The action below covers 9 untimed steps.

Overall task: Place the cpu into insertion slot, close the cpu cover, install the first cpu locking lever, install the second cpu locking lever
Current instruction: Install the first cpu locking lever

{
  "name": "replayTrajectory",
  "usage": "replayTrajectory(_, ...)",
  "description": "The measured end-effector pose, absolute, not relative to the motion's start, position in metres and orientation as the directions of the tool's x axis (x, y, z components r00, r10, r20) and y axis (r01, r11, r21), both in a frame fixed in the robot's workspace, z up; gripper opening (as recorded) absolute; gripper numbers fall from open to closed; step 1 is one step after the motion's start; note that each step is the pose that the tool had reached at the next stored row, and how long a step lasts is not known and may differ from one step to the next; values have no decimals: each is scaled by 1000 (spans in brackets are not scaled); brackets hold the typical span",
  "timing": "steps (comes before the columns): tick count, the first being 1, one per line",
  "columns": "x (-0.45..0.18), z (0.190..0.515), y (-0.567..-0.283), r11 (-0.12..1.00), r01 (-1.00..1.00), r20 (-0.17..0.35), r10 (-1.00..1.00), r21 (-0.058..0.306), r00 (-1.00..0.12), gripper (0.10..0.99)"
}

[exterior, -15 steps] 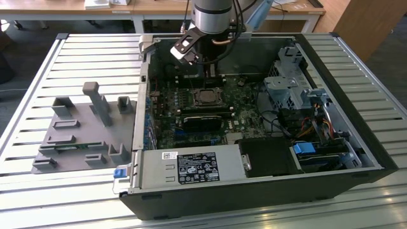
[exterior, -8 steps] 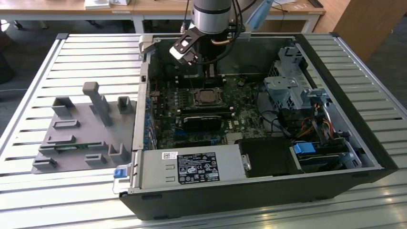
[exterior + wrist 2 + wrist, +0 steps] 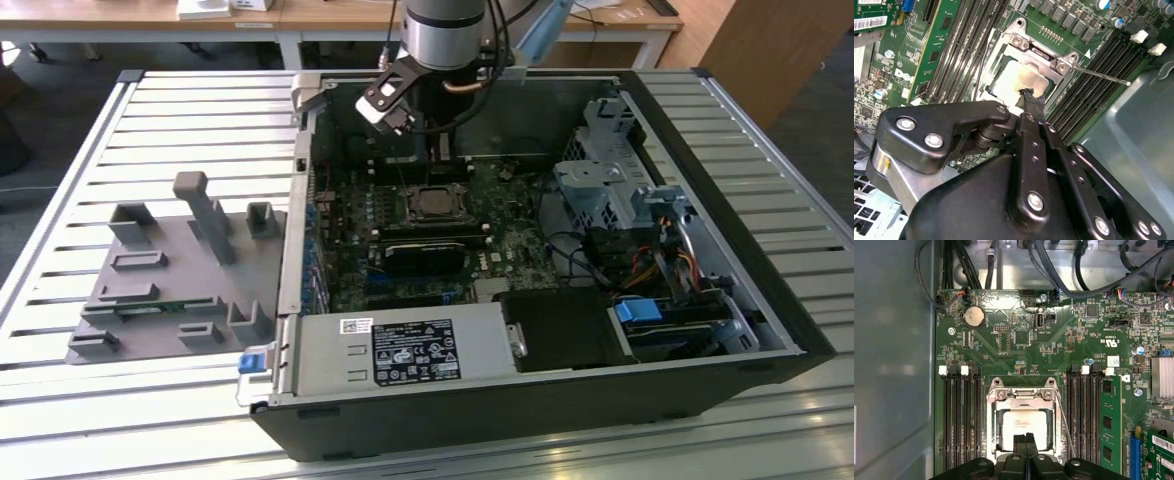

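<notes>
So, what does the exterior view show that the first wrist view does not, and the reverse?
Extra in the exterior view: the grey fixture tray on the slatted table, the labelled power supply and the robot arm. Extra in the first wrist view: the round coin battery and the white latches of the memory slots. Shared: the green board, the cpu cover lying flat around the cpu, and the hand above them, its fingertips closed together in the first wrist view.

Pt of cpu (image 3: 1024,421) behind claw (image 3: 1026,438)
</notes>
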State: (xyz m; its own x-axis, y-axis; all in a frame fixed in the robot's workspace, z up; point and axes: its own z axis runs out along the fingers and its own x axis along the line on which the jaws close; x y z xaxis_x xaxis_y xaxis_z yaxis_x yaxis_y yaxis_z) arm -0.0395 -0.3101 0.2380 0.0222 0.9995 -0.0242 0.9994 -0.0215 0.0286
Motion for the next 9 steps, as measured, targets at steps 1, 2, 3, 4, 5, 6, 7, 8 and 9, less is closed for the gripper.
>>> replayTrajectory(1, -39, 239, -310, -22, 999, -25, 999, 28, 22, 106)
replayTrajectory(2, -39, 240, -310, -21, 999, -25, 999, 28, 22, 106)
replayTrajectory(3, -39, 241, -310, -21, 999, -25, 999, 28, 22, 106)
replayTrajectory(4, -39, 242, -310, -22, 999, -25, 999, 28, 22, 106)
replayTrajectory(5, -39, 244, -310, -22, 999, -26, 999, 28, 22, 106)
replayTrajectory(6, -39, 247, -310, -21, 999, -26, 999, 28, 22, 106)
replayTrajectory(7, -39, 251, -310, -21, 999, -26, 999, 28, 22, 106)
replayTrajectory(8, -39, 255, -310, -21, 999, -26, 999, 28, 22, 106)
replayTrajectory(9, -39, 259, -310, -21, 999, -26, 999, 28, 22, 106)
